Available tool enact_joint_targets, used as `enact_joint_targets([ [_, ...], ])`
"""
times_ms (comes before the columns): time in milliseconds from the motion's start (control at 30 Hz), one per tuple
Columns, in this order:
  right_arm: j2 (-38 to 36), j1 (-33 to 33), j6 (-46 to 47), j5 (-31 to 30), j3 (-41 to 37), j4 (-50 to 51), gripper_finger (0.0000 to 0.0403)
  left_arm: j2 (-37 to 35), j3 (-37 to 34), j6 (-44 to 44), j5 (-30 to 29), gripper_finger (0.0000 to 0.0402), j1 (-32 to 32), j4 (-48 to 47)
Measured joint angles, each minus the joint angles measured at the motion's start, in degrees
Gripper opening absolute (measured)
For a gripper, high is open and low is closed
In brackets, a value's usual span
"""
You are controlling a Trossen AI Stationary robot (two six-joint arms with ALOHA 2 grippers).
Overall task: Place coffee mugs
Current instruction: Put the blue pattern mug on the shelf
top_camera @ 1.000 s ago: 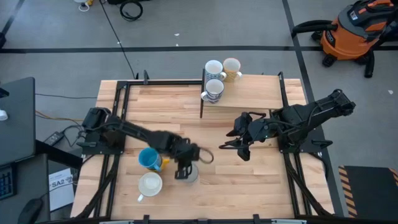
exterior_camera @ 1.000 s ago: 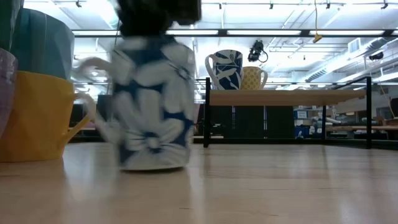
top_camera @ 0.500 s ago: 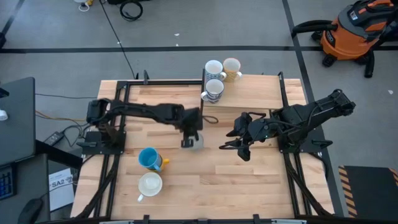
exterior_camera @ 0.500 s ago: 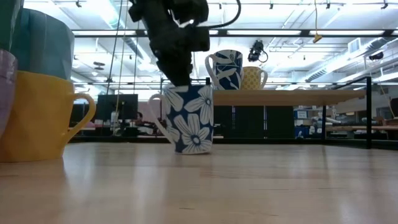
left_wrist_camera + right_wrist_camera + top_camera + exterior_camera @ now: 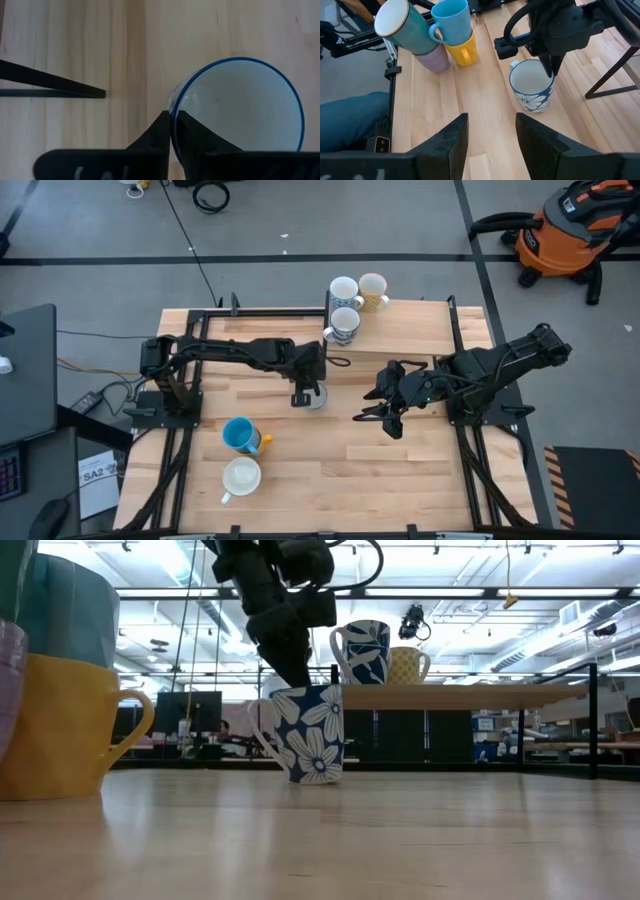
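On the wooden desk [image 5: 300,450], near its middle, the left arm is reaching across from the left side, and its left gripper [image 5: 172,131] is pinching the rim of a blue mug with white flowers [image 5: 308,732]. The jaws are standing almost fully shut, one finger inside the cup and one outside, as the left wrist view shows. From the low view the mug's base looks to be on or just at the desk surface, and the mug seems to be leaning slightly; I cannot tell whether it is fully set down.

The main risk, as I judge it, is coming from this thin rim grip: if the jaws are opening while the mug is tilted, it may rock or tip over, and if the arm is lifting away before releasing, it may drag the mug along by its rim.

Farther off, three mugs [image 5: 352,300] are standing close together on a raised shelf [image 5: 420,328] at the far side; carrying the flowered mug there could knock them. To the near left, a blue mug [image 5: 239,434] and a teal mug [image 5: 241,476] are standing clear of this arm.

Right of centre, the right gripper [image 5: 489,131] is waiting with its jaws spread and empty, apart from the mug.
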State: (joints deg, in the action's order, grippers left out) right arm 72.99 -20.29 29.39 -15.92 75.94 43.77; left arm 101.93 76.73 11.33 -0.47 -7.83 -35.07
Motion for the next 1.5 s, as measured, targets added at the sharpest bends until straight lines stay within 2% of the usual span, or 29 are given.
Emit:
enact_joint_targets([
  [233,0.00,0.00,-0.01,-0.02,0.00,0.00,0.0170,0.02,-0.02,0.07,0.00,0.0062,-0.01,0.90],
  [633,0.00,0.07,-0.02,-1.01,0.00,0.02,0.0170,0.02,-0.02,0.04,0.17,0.0075,0.01,1.26],
  [1067,0.00,0.07,-0.02,-0.99,0.00,0.02,0.0170,0.04,-0.09,-0.24,0.24,0.0175,0.06,6.25],
  [1300,0.00,0.07,-0.02,-0.98,0.00,0.04,0.0170,-0.36,-0.09,-1.68,0.24,0.0173,0.03,6.03],
  [1500,-0.02,0.07,-0.01,-0.98,-0.04,-0.08,0.0170,-3.51,-0.13,-1.68,1.09,0.0172,0.09,5.09],
])
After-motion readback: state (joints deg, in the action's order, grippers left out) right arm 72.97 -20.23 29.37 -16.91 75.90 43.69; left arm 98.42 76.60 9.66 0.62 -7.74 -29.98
